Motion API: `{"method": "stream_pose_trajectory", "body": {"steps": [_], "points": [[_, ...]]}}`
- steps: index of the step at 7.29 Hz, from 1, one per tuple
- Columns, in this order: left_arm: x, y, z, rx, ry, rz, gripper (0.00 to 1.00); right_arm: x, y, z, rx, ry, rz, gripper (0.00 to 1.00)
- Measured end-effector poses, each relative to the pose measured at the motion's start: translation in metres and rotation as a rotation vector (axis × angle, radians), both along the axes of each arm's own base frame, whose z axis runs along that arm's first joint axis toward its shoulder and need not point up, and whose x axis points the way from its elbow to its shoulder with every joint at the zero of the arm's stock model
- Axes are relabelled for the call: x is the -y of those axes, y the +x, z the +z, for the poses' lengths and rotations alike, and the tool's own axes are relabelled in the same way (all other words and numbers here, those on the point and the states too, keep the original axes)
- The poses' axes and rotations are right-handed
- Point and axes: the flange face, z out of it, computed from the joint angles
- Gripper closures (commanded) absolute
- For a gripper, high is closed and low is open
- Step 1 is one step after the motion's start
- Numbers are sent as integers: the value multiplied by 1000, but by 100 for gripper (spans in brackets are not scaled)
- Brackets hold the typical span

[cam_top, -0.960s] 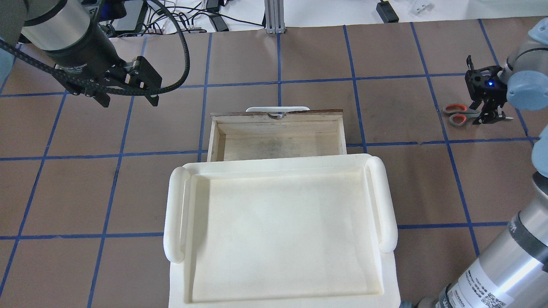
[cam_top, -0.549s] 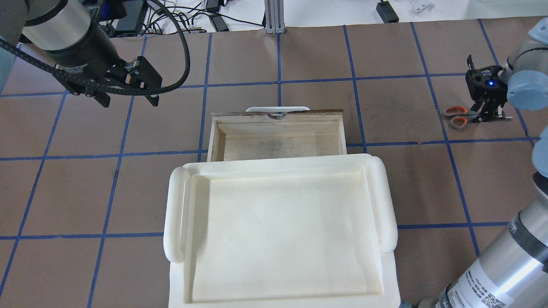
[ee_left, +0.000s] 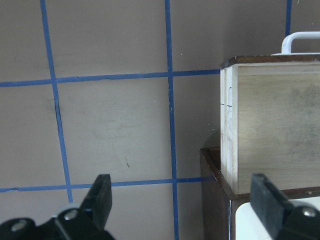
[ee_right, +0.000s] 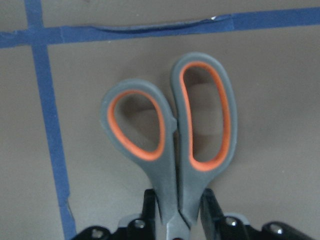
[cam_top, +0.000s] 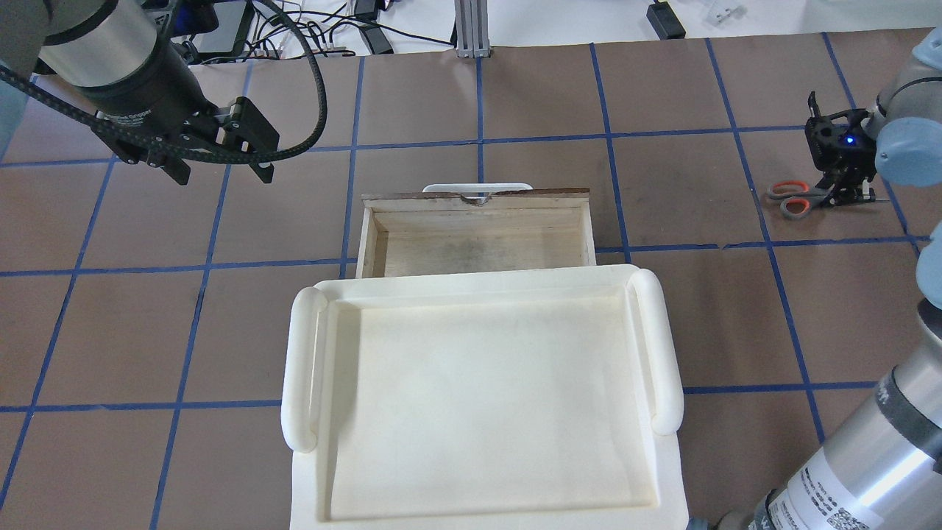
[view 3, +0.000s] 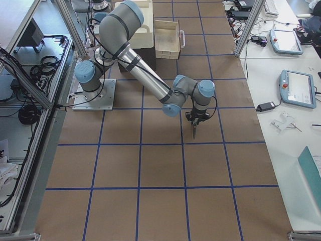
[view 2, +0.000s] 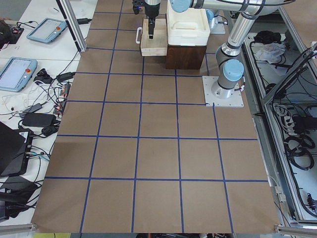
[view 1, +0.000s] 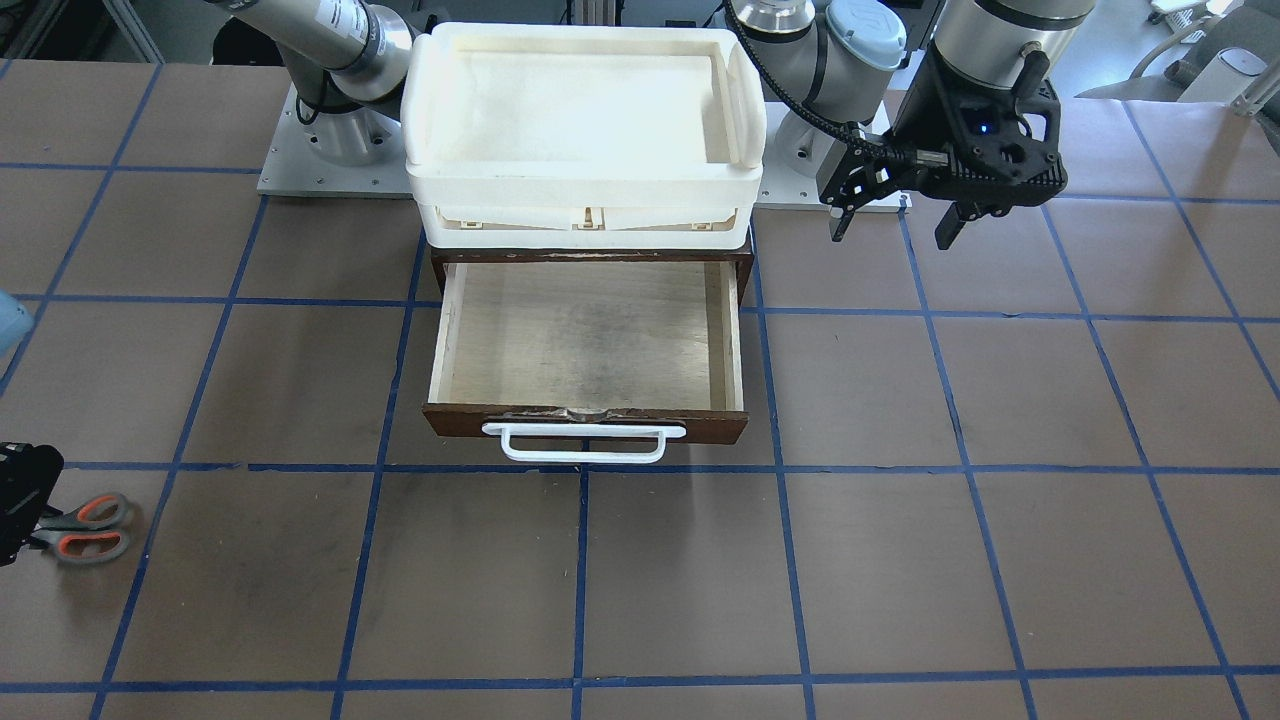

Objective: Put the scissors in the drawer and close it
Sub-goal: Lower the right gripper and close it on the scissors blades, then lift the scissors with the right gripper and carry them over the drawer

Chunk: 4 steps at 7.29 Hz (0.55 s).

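At robot's right end of brown gridded table (cam_top: 677, 110), right gripper (ee_right: 177, 215) now clamped on neck of grey-handled, orange-lined scissors (ee_right: 172, 130). Loops sit closer together than second ago. Grasp looks made; lift comes next. Dark brown wooden drawer (view 1: 590, 340) open, empty. Left gripper (cam_top: 222, 175) fingers apart, idle.

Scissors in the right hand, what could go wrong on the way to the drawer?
The right hand pinches the grey-handled scissors with orange-lined loops only at the narrow neck, so they may pivot or slip.
The open dark brown wooden drawer sits right below the white plastic tray, so a misjudged release could land them in the tray instead.
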Motion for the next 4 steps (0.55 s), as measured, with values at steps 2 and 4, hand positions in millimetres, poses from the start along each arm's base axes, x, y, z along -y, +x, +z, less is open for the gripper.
{"method": "stream_pose_trajectory", "body": {"steps": [2, 4], "points": [[0, 0, 0, 0, 0, 0, 0, -4, 8, 48, -10, -51, -2, 100], [0, 0, 0, 0, -1, -1, 0, -20, 29, 112, 27, -87, -17, 100]]}}
